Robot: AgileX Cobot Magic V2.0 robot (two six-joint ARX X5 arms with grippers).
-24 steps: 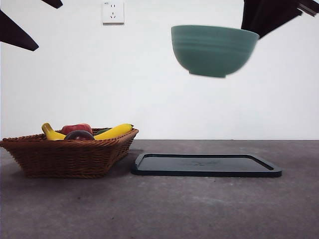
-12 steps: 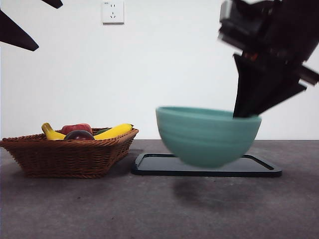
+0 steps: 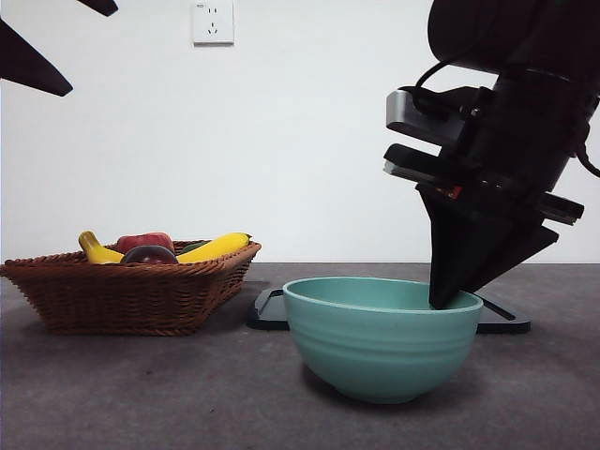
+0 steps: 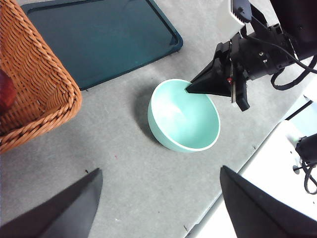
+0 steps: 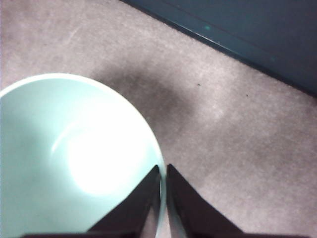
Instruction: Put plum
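Observation:
The plum (image 3: 148,254) is dark maroon and lies in the wicker basket (image 3: 131,295) at the left, between two yellow bananas (image 3: 217,247) and in front of a red fruit (image 3: 145,241). My right gripper (image 3: 442,300) is shut on the rim of the empty teal bowl (image 3: 380,342), which rests on the table in front of the dark tray (image 3: 502,321). The right wrist view shows the jaws (image 5: 162,168) pinching the bowl's rim (image 5: 64,163). My left gripper (image 4: 159,170) is open and empty, high above the table, apart from the bowl (image 4: 185,119).
The basket (image 4: 34,84) stands next to the tray (image 4: 99,34). A dark red fruit (image 4: 5,91) shows at its edge in the left wrist view. The table's edge runs close past the bowl. A wall socket (image 3: 212,22) is on the white wall.
My right gripper has come down with the teal bowl from high in the air onto the table in front of the tray. The left arm and the basket have not moved.

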